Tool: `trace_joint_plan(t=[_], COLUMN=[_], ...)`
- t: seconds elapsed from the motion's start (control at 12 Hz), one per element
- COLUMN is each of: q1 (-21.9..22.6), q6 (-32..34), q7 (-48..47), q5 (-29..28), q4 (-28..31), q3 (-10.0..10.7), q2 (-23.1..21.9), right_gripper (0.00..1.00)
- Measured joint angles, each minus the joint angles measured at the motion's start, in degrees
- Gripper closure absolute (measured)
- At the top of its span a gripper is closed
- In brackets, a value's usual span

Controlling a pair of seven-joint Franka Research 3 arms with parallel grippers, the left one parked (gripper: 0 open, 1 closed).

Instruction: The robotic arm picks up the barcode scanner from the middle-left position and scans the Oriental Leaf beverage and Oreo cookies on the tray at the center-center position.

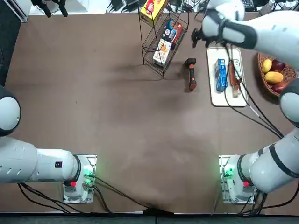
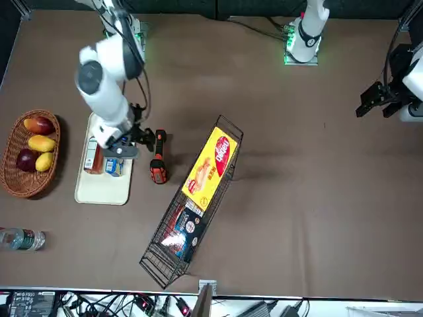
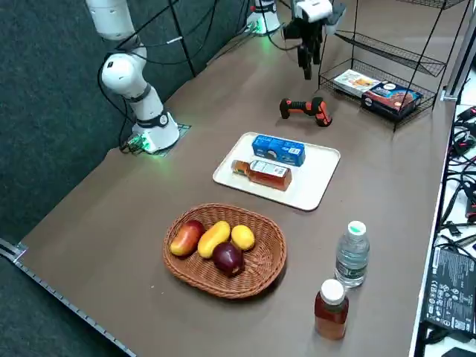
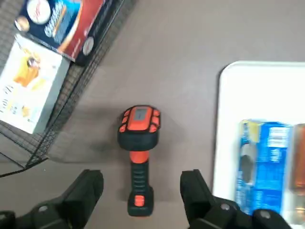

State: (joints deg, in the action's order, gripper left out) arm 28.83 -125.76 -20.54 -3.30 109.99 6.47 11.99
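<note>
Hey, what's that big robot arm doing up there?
The white right arm's dark two-finger gripper hangs open above the table, over the black and red-orange handheld scanner. It isn't holding anything yet. The scanner lies beside the flat white tray, where the blue cookie pack and the reddish-brown drink bottle lie unscanned, it seems.

Print I can barely read from my station
On the dark blue box (image 4: pixel 64 24) in the far rack (image 4: pixel 59 107), I make out what looks like "chocolate"; I can't read the lettering on the white box (image 4: pixel 31 83) beside it or in the yellow box's (image 2: pixel 211 168) red oval. On the right, the blue pack (image 4: pixel 267 167) on the tray (image 4: pixel 259 88) shows a barcode label, its print too small for me, as is the reddish-brown bottle's (image 3: pixel 260 174) white label.
</note>
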Motion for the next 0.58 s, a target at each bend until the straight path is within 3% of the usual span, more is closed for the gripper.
trace_joint_plan(t=[0.33, 0.42, 0.58], q1=[-5.72, -9.74, -13.2], q6=[6.86, 14.08, 20.99], q7=[6.57, 12.79, 18.21], q5=[0.77, 1.02, 1.03], q4=[-2.92, -7.37, -12.3], q3=[0.61, 0.72, 0.8], q2=[-7.42, -9.15, -9.73], right_gripper=[0.0, 0.0, 0.0])
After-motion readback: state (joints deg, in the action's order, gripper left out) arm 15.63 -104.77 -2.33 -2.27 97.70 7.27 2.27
